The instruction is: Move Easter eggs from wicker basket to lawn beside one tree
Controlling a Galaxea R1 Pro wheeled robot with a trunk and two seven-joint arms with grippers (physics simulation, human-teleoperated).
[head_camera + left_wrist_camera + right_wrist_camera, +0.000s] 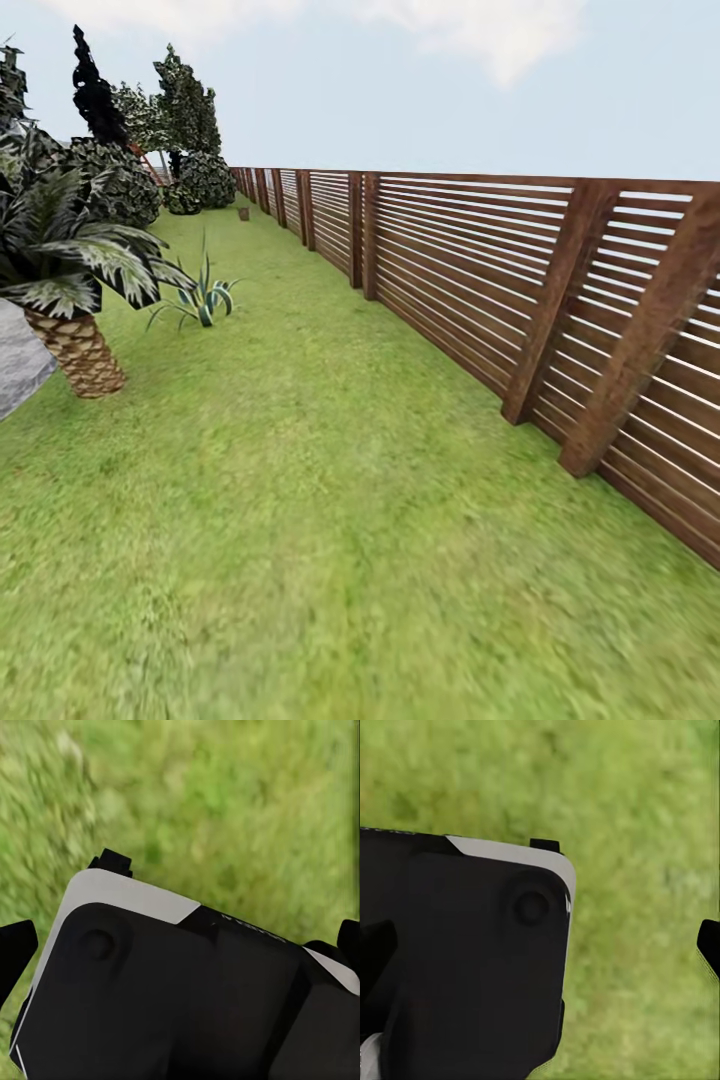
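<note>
Green lawn [330, 520] runs toward trees [185, 110] at eleven o'clock; basket far off near the fence, grippers' openness untellable.

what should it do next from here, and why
Probably drive forward along the fence toward the distant basket. The head view holds lawn, the slat fence, a scaly-trunked palm and far bushes, with a small basket far off near the fence and no eggs visible; both wrist views look down on grass, so there is nothing to grasp here.

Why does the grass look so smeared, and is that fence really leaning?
Head view: the lawn blurs toward the bottom edge, sharper farther off; the fence posts splay outward near the right edge, likely wide-lens distortion. Both wrist views: grass is soft and blurred behind dark robot parts.
</note>
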